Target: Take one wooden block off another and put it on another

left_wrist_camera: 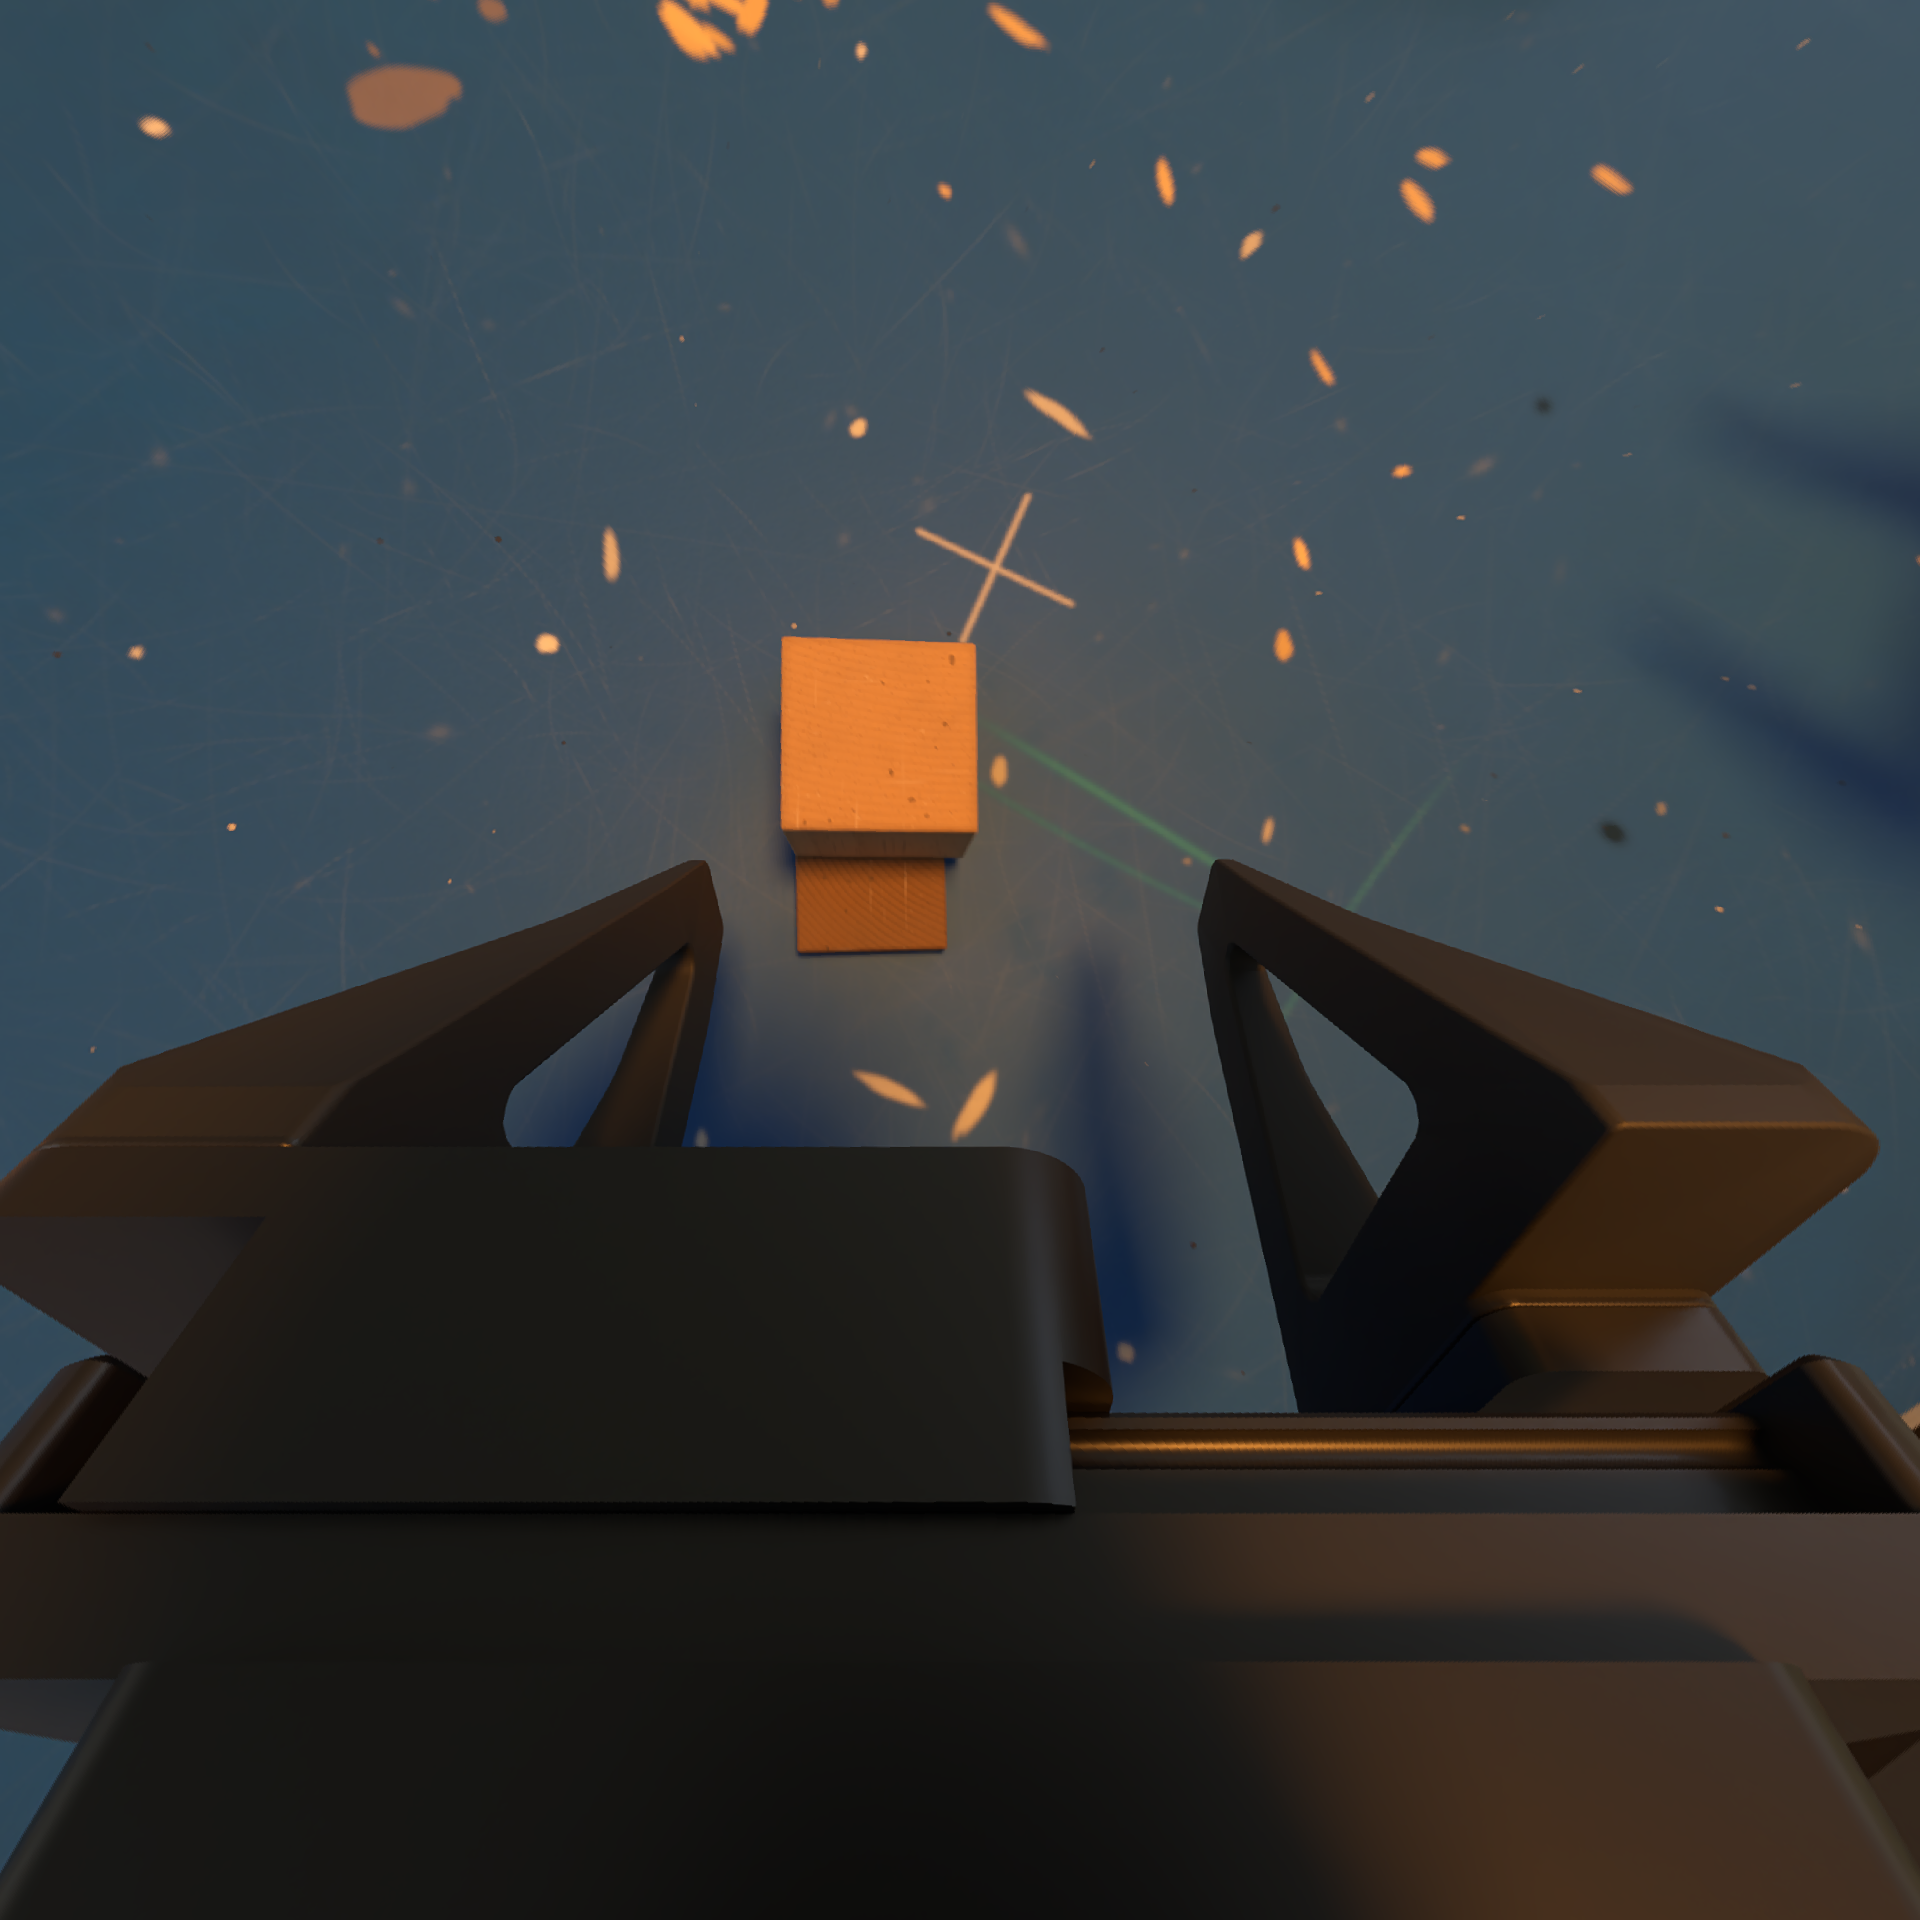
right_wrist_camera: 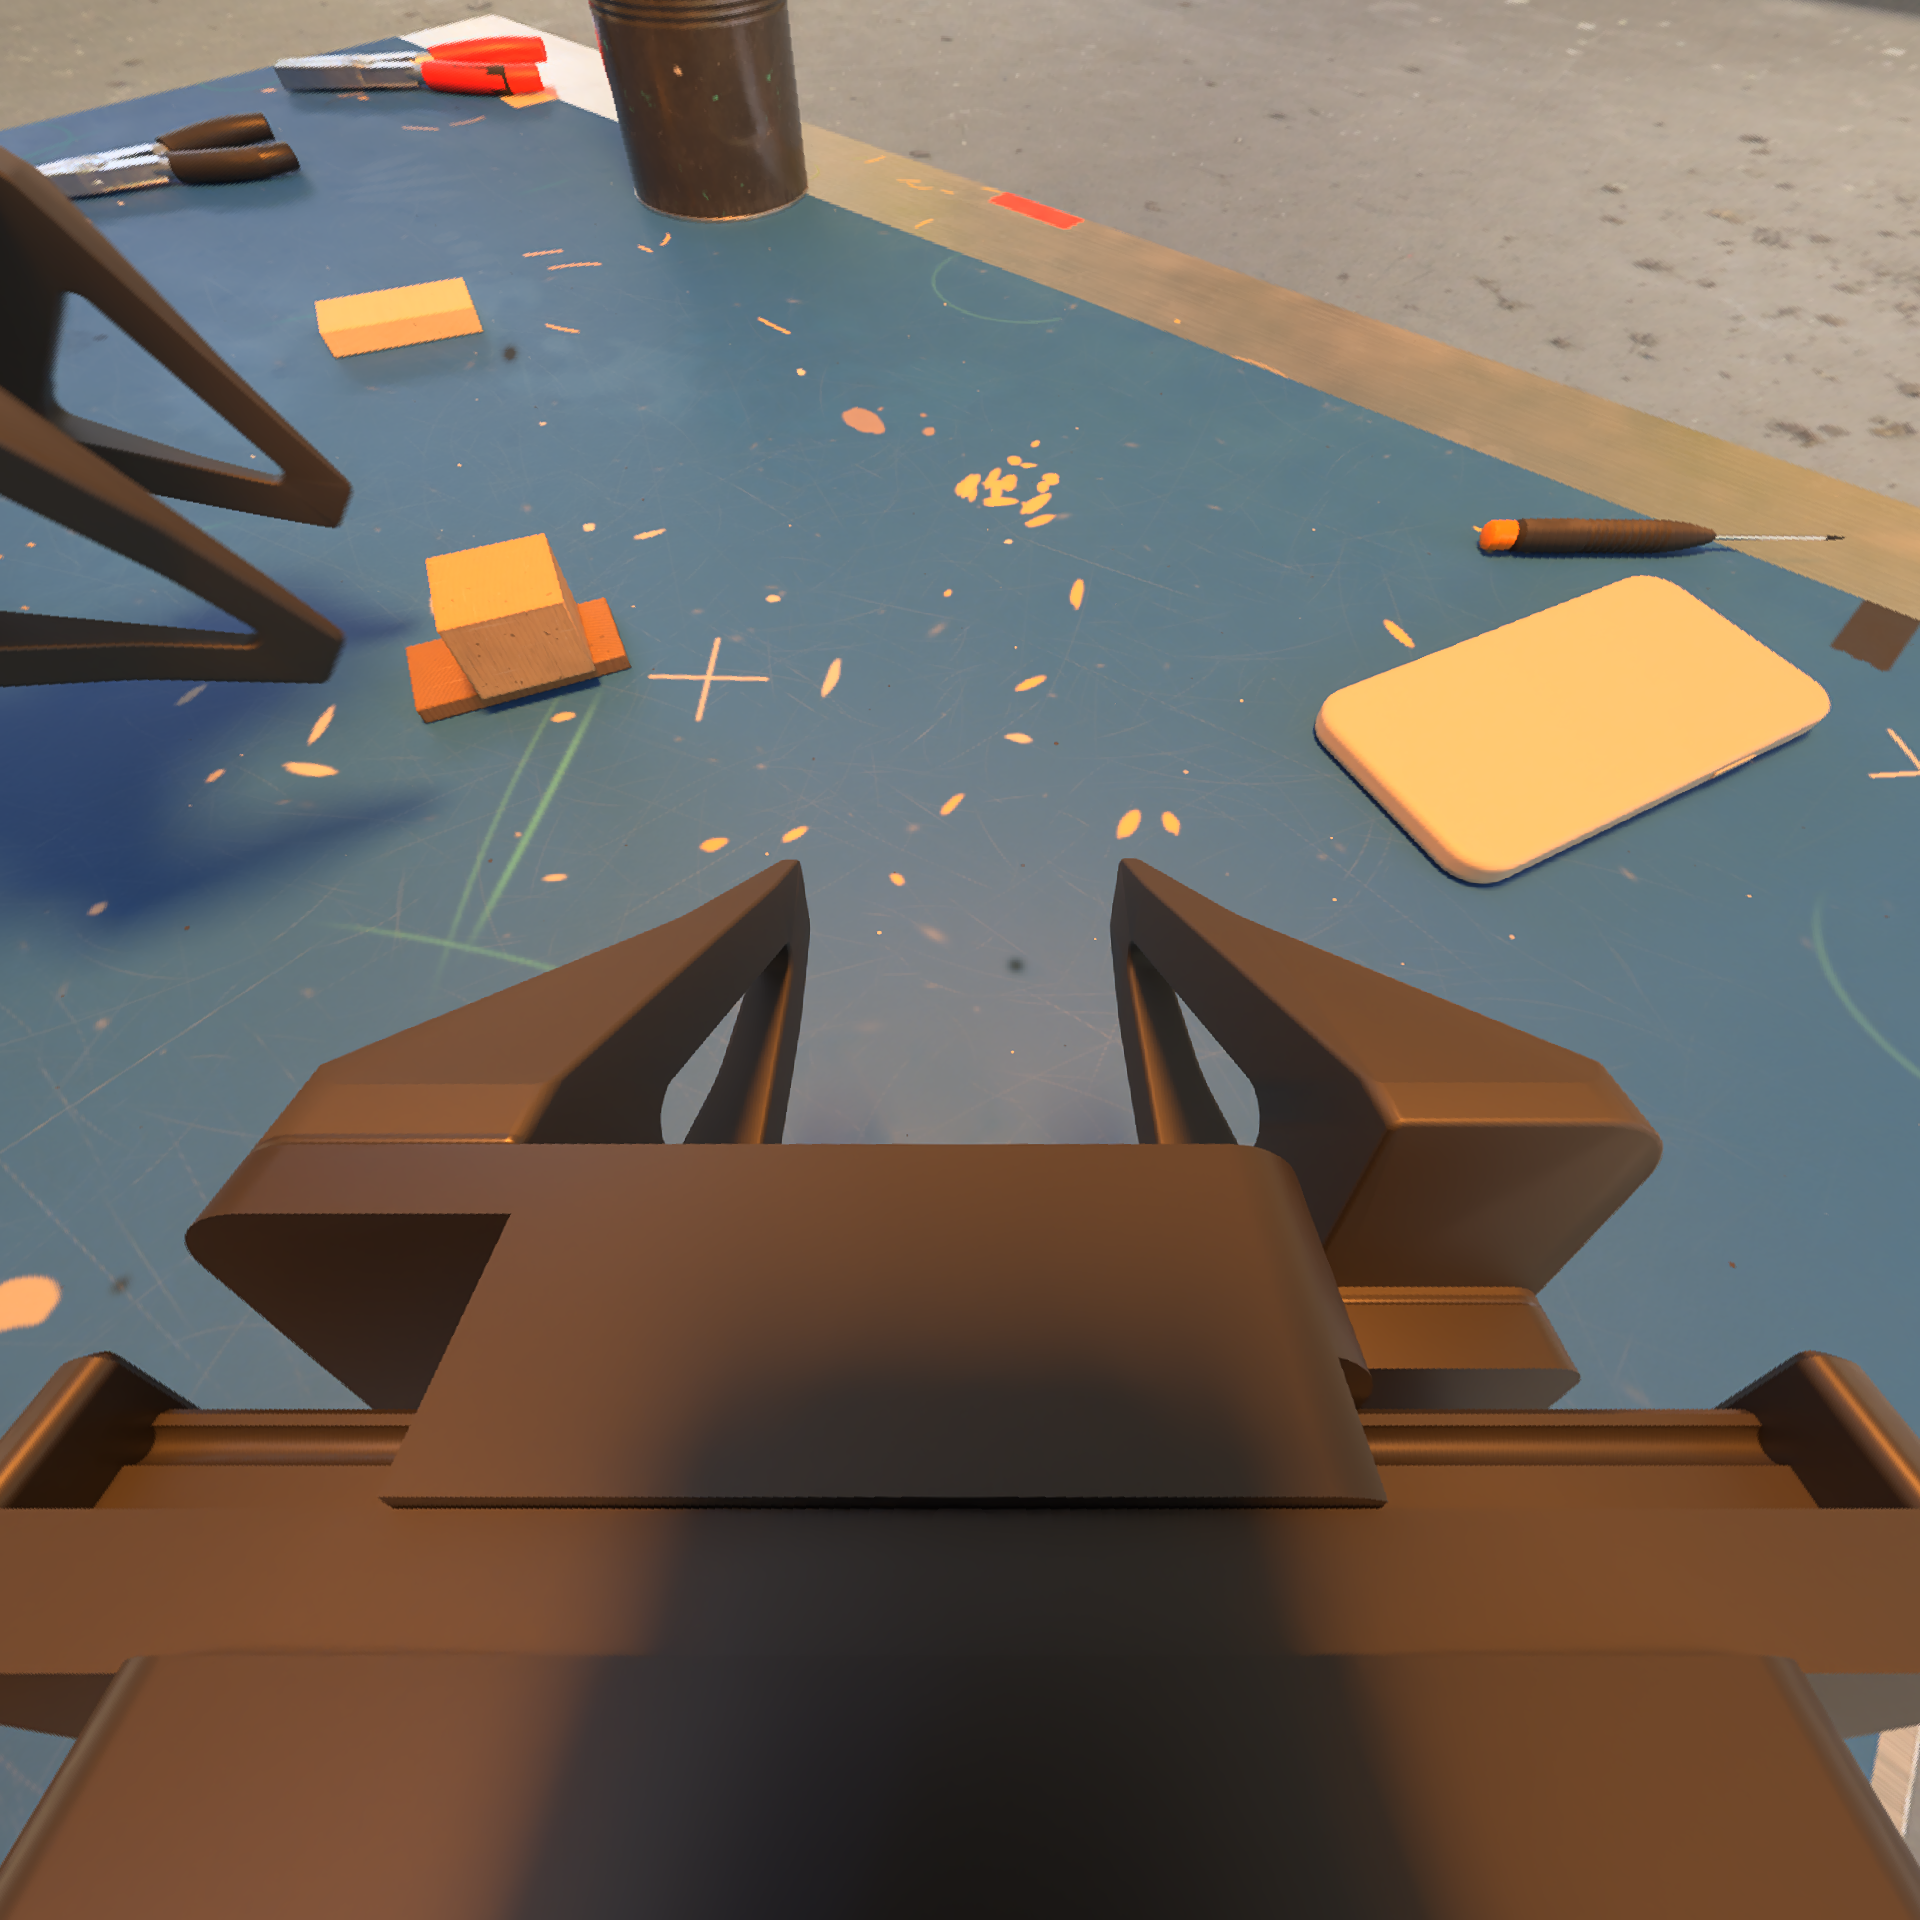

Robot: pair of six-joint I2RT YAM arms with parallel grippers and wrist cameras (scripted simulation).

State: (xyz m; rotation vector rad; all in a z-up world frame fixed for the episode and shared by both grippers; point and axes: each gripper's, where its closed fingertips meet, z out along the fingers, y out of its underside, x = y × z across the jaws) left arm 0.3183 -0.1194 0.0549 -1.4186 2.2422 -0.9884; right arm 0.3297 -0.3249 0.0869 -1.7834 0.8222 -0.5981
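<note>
The left claw (left_wrist_camera: 958, 894) hangs above the stack with its fingers spread wide and empty, wider than the cube block (left_wrist_camera: 878, 732) below it. From its own view the cube sits ahead of the two fingertips and nearer the left one, which suggests the claw is not yet lined up for a straight drop onto it. The cube rests on a flat orange block (left_wrist_camera: 871, 904), whose ends stick out on either side of the cube in the right wrist view; that overhang leaves the cube's other two faces free for the fingers, probably why the claw is turned this way.

The stack stands on the blue desk (right_wrist_camera: 1143, 644), well in from its edges, next to a chalk-like cross (right_wrist_camera: 709, 677). A second flat, paler block (right_wrist_camera: 398, 315) lies alone toward the far edge, near a dark cylindrical can (right_wrist_camera: 707, 104); it looks like the likely place to set the cube down.

The right claw (right_wrist_camera: 958, 894) is half open, holds nothing, and hovers over bare desk well apart from the stack, seemingly kept clear.

By the far corner lie red-handled pliers (right_wrist_camera: 416, 68) and black-handled pliers (right_wrist_camera: 177, 151). Toward the right edge lie a screwdriver (right_wrist_camera: 1600, 535) and a pale rounded slab (right_wrist_camera: 1569, 727).

The lift has not begun.
</note>
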